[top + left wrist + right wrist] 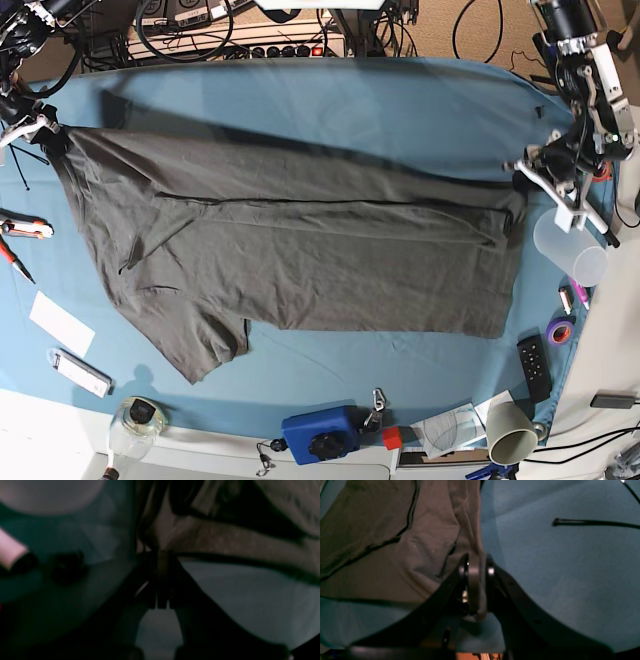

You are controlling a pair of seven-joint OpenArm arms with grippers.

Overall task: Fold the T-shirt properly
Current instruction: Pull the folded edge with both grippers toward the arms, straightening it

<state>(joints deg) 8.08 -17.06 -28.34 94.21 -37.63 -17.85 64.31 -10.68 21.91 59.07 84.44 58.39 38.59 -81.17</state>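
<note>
The dark grey T-shirt (300, 250) lies spread wide across the blue table cloth (350, 100), with a lengthwise fold along its upper part and one sleeve hanging toward the front left. At the shirt's right end, my left gripper (522, 190) is shut on an edge of the fabric. The left wrist view shows the left gripper (162, 553) pinching the T-shirt (237, 537). At the shirt's far left corner, my right gripper (48, 135) holds the cloth. In the right wrist view the right gripper (476, 566) is clamped on a fold of the T-shirt (370, 555).
A clear plastic cup (575, 245), purple tape roll (559, 331) and black remote (534, 368) sit at the right edge. A blue box (322, 433), paper cup (510, 432) and jar (140, 418) line the front. Red-handled pliers (20, 235) and a white card (60, 322) lie left.
</note>
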